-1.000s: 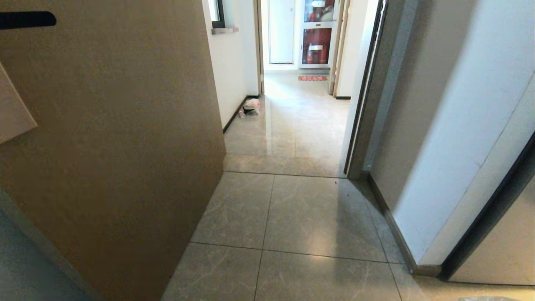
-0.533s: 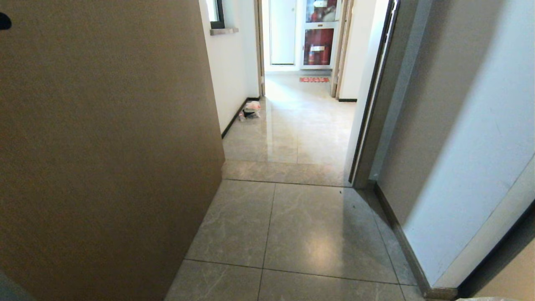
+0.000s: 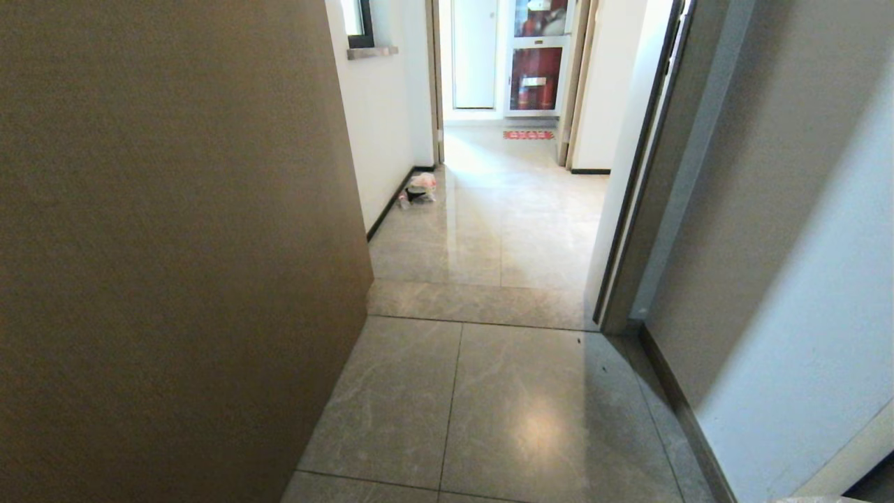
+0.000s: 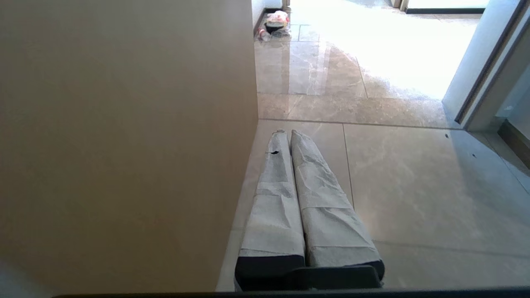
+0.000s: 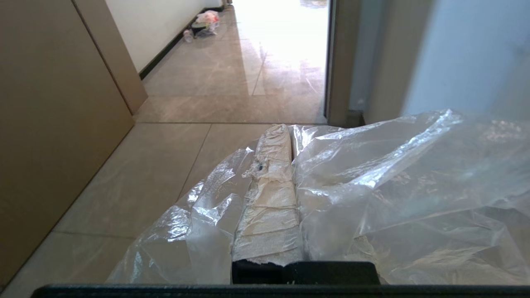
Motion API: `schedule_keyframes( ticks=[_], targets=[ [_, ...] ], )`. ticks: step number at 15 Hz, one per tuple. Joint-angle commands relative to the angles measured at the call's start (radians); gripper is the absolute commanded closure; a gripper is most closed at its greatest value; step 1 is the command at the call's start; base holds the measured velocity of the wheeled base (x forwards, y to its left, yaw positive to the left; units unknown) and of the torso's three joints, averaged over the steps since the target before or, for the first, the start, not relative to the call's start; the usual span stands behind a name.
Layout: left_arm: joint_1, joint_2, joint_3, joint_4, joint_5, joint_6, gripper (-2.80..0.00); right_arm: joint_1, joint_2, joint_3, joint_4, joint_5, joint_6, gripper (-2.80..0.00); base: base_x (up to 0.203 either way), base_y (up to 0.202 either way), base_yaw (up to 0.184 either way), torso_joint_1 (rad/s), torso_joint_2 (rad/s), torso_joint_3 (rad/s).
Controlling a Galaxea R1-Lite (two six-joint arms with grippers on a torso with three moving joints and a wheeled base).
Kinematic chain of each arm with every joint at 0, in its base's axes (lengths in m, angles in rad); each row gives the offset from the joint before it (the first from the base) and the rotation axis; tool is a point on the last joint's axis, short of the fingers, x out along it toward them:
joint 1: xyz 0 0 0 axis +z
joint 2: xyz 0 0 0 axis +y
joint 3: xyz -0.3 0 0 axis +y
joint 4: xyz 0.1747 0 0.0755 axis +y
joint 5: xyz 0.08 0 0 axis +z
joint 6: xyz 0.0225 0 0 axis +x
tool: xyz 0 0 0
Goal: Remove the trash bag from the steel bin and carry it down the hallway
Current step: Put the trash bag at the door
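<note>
The thin, clear, crinkled trash bag (image 5: 393, 178) hangs from my right gripper (image 5: 290, 132), which is shut on it. The plastic drapes over one wrapped finger and billows toward the wall side. My left gripper (image 4: 288, 133) is shut with nothing in it, its wrapped fingers pressed together above the floor beside a brown panel. The hallway (image 3: 503, 209), with glossy beige tiles, lies straight ahead through a doorway. The steel bin is out of view. Neither arm shows in the head view.
A tall brown panel (image 3: 174, 244) fills the left side close by. A grey door frame (image 3: 628, 230) and a pale wall (image 3: 803, 279) close the right. A small litter pile (image 3: 420, 188) lies by the left baseboard. A red mat (image 3: 529, 134) marks the far end.
The whole head view has shifted: the doorway and hallway are nearer and the brown panel's black handle has left the picture, so the camera moved forward. The litter pile itself stayed put.
</note>
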Motion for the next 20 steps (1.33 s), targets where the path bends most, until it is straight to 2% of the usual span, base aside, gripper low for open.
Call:
schedule_keyframes(
  ticks=[1,20],
  targets=[
    [0.0,0.001,0.003,0.0,0.0,-0.001,0.0,0.0,0.001,0.002,-0.001,0.0,0.0,0.0,0.194,0.0,0.002,0.012,0.0,-0.002],
    [0.0,0.001,0.003,0.0,0.0,-0.001,0.0,0.0,0.001,0.002,-0.001,0.0,0.001,0.0,0.192,0.0,0.0,0.003,0.0,0.003]
  ],
)
